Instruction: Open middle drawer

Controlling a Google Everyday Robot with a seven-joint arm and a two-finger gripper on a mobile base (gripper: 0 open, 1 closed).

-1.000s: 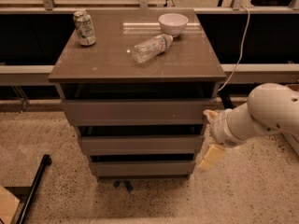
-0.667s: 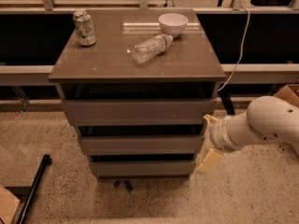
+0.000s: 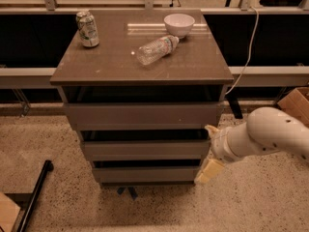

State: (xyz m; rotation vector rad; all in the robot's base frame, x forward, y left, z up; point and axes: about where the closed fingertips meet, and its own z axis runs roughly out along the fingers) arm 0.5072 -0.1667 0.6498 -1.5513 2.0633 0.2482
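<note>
The middle drawer [image 3: 145, 149] is the second of three grey-brown fronts in the cabinet [image 3: 96, 66], and it sits closed, flush with the others. The top drawer [image 3: 142, 114] is taller and the bottom drawer [image 3: 145, 174] is narrower. My gripper [image 3: 210, 150] is on the white arm [image 3: 270, 134] coming in from the right. It is at the right end of the middle drawer front. It is open, with one cream finger [image 3: 211, 129] above the front's level and the other finger [image 3: 208, 170] below it.
On the cabinet top stand a can [image 3: 87, 29], a bottle lying on its side [image 3: 155, 50] and a white bowl [image 3: 179, 24]. A white cable [image 3: 248, 47] hangs at the right. A cardboard box [image 3: 297, 105] is at far right and a black pole [image 3: 34, 197] lies on the floor at left.
The arm has sunk a little and the gripper has edged left towards the cabinet's right side. The drawers have not moved.
</note>
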